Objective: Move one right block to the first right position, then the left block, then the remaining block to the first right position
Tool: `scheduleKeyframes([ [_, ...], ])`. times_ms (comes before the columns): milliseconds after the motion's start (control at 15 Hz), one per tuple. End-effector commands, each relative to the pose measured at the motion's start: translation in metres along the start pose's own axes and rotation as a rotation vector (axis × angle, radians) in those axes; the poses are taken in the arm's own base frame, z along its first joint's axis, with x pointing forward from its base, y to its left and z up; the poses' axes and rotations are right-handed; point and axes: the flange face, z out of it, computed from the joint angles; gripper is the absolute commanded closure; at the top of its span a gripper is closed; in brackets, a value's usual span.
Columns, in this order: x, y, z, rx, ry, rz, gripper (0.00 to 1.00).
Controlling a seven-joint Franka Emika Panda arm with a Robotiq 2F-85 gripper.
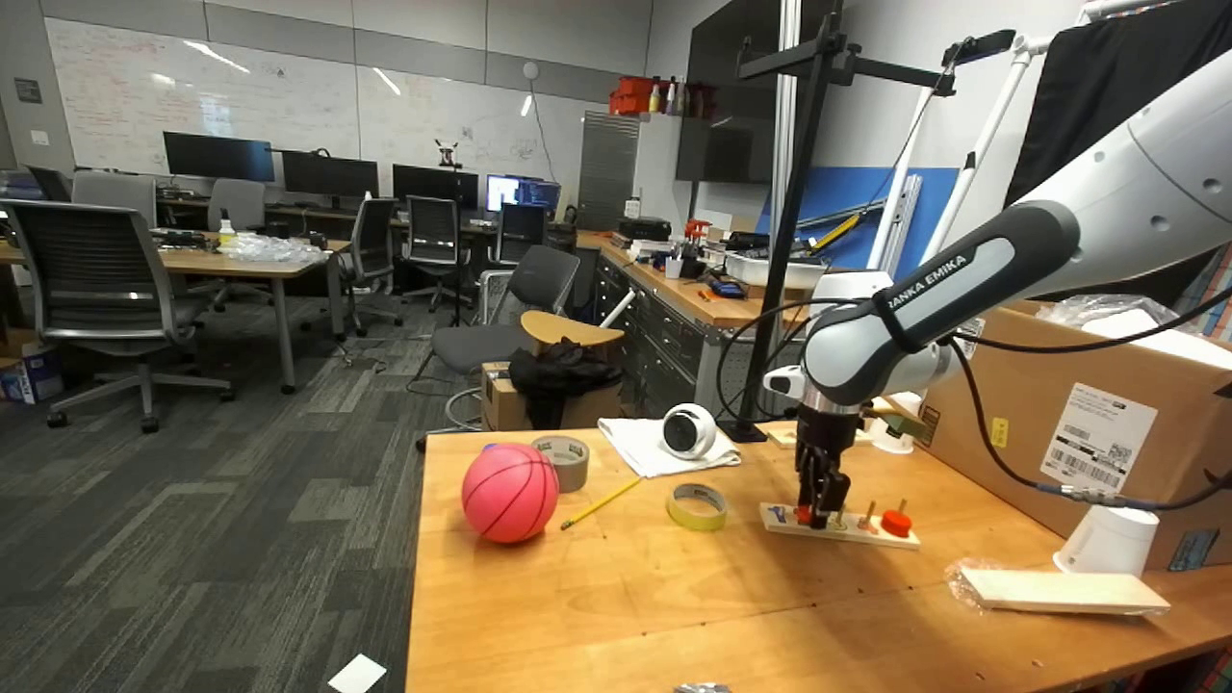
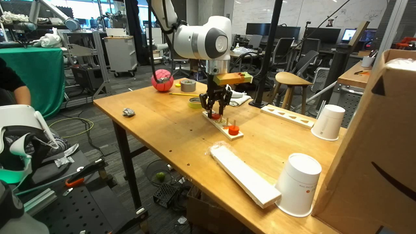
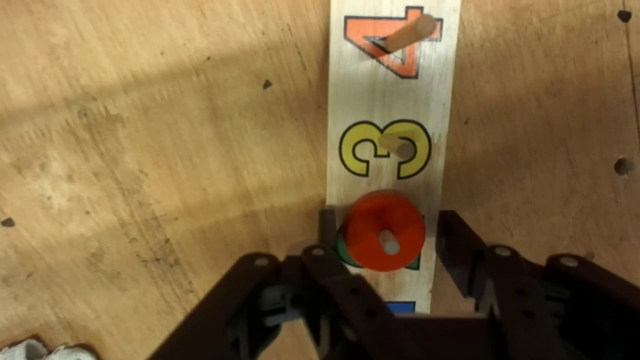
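- In the wrist view, the gripper (image 3: 387, 222) had its fingers (image 3: 460, 247) spread slightly wider than the red block (image 3: 367, 215) between them, strips of pale board (image 3: 385, 97) showing on both sides, so they stood just clear of it.
- The red block sat around a peg (image 3: 390, 243), covering most of a green numeral (image 3: 345, 253); the yellow 3 (image 3: 346, 148) and orange 4 (image 3: 380, 25) showed beyond.
- In an exterior view, the gripper (image 1: 811, 512) pointed down at the board on the table (image 1: 616, 616), partly hiding the red block; the finger gap could not be judged there. A red piece (image 1: 896, 525), one block or several, sat around the peg (image 1: 903, 504) at the board's right end as seen there.
- The cardboard box (image 1: 1035, 371) had clear plastic (image 1: 1107, 306) at its top. A white tray (image 1: 770, 272) stood on the workbench (image 1: 756, 310), its contents too small to tell.
- In an exterior view, the fingers (image 2: 209, 112) straddled the red block, tips low over the board; whether they touched the board could not be told.
- Two white cups (image 2: 297, 191) stood upside down, the nearer just beside a wrapped plank (image 2: 243, 175). A pen cup (image 2: 367, 61) held thin upright items, and the cardboard box showed white material (image 2: 403, 65) at its mouth.
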Motion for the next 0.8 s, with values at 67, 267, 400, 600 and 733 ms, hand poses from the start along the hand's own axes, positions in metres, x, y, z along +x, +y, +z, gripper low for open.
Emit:
scheduleKeyframes([
  [67,0.0045,0.0065,-0.006,0.001,-0.018,-0.019,0.3],
  [267,0.0045,0.0068,-0.005,0.008,-0.021,-0.018,0.44],
  [400,0.0048,0.0074,-0.005,0.009,-0.022,-0.018,0.55],
  [600,0.0051,0.0084,-0.0056,0.006,-0.021,-0.017,0.8],
  [733,0.0049,0.0084,-0.0057,0.005,-0.021,-0.018,0.75],
])
